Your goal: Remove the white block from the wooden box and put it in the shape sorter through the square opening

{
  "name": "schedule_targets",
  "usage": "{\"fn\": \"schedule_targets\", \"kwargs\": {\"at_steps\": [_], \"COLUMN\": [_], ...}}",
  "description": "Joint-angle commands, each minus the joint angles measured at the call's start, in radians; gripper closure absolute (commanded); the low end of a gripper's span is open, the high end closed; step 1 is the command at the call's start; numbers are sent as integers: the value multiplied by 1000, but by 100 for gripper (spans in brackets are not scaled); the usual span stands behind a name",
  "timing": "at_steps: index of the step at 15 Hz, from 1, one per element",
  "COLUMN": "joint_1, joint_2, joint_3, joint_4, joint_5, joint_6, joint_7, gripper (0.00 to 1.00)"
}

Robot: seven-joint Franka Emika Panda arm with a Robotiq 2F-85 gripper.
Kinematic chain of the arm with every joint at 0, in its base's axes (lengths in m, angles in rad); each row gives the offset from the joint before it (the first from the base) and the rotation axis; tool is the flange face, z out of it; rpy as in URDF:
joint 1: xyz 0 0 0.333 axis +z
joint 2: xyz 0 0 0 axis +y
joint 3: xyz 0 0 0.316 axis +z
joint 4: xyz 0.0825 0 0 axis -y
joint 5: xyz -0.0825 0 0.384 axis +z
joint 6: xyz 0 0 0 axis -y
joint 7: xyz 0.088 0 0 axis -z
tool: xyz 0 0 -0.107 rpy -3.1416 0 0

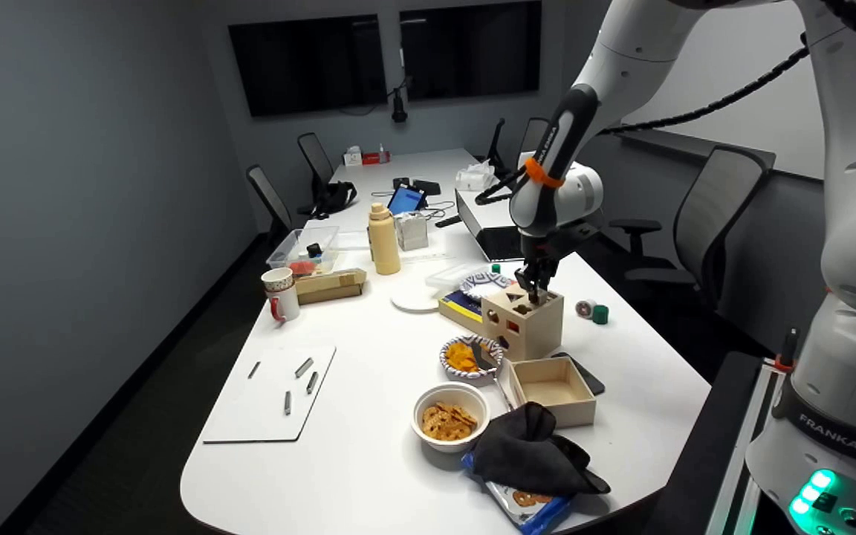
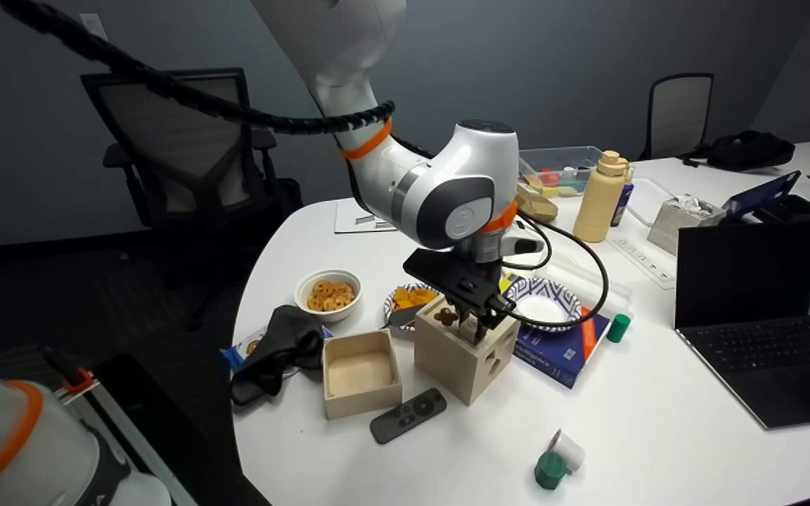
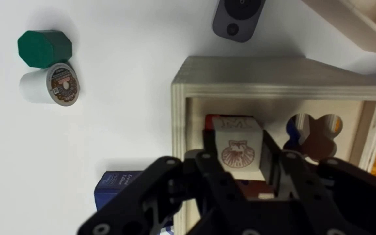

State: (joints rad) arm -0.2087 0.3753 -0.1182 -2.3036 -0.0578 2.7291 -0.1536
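The white block has an M and a shell printed on it. My gripper has its two fingers against the block's sides, in the wrist view. The block is over the square opening in the top of the shape sorter, a pale wooden cube; how far it is into the opening is hard to tell. In both exterior views the gripper points down at the sorter's top. The wooden box stands beside the sorter and holds nothing visible.
A remote lies by the box and sorter. A book with a patterned bowl is behind the sorter. A chips bowl, a pretzel bowl and a black cloth are close. A green piece lies apart.
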Motion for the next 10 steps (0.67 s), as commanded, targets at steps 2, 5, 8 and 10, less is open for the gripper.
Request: {"fn": "schedule_targets", "kwargs": {"at_steps": [2,5,8,10], "joint_1": [-14,-15,-12,-10], "joint_2": [9,9,2,-4], "joint_3": [23,21,18,19], "joint_4": [6,4,2,0], "joint_5": [44,50,53,52], "joint_6": [-11,-3,-4,-6], "joint_7": [-27,-22,-19,-18], "gripper": [91,33,11,0]}}
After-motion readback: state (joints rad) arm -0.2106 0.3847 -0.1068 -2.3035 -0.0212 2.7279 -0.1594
